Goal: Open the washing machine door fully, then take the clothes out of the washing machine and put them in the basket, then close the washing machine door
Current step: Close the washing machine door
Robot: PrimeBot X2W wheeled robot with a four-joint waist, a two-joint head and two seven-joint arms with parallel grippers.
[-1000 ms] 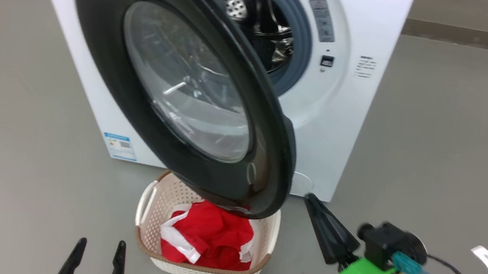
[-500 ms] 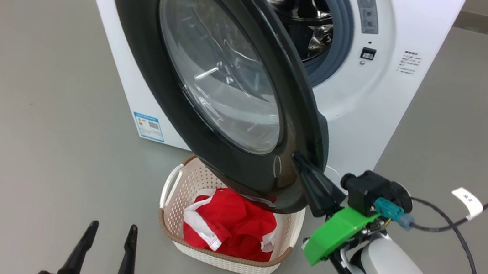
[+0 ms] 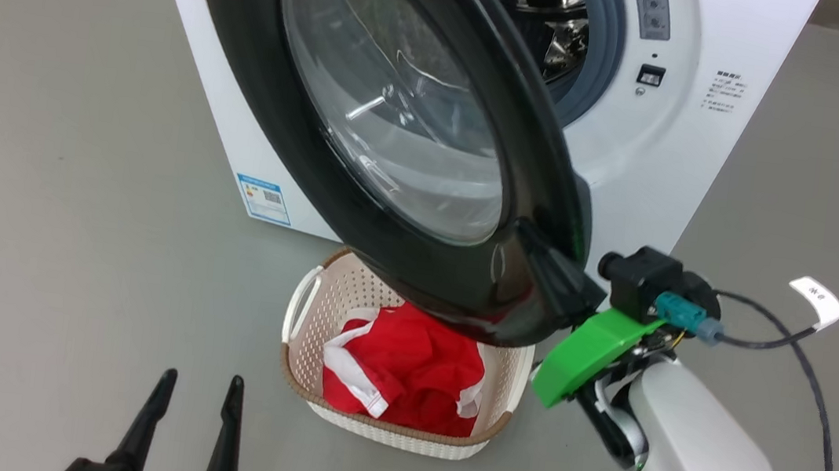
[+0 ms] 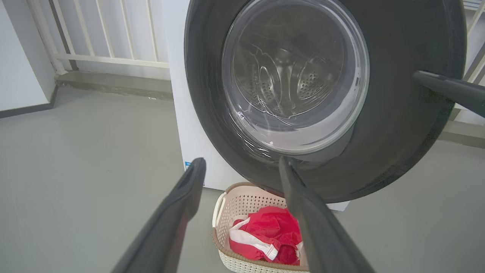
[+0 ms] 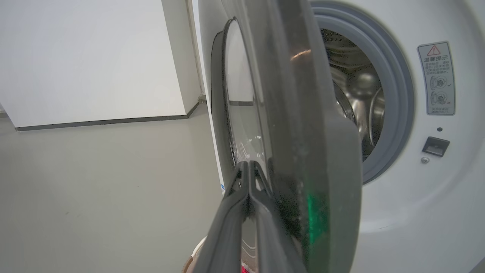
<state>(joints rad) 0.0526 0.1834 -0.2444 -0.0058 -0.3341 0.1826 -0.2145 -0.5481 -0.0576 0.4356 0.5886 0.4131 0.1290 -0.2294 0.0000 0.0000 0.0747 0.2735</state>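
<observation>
the clothes [image 3: 413, 361] lie in a red heap in the basket [image 3: 396, 440] on the floor [image 3: 38, 184], just in front of the washing machine [image 3: 632, 173], so the step in hand looks to be the last one: shutting the washing machine door [image 3: 393, 122]. it stands about half open, its lower rim hanging over the back of the basket. the right end effector [image 5: 248, 167] is clenched with nothing in it, its paired tips laid against the outer face of the glossy black rim near the free edge, opposite the hinge, which is the spot with the best leverage. from here the push should follow the door's arc rather than run straight, or the tips may skate off the slick rim. whether the rim clears the basket is hard to judge, so go slowly. press through until the door seats on the grey rubber ring [image 5: 398, 94] and its catch meets the dark slot [image 5: 435, 146]; a soft stop short of that would leave it ajar. the left end effector [image 3: 203, 385] is released, fingers spread, held level well above the floor, left of the basket, and is best left there.
</observation>
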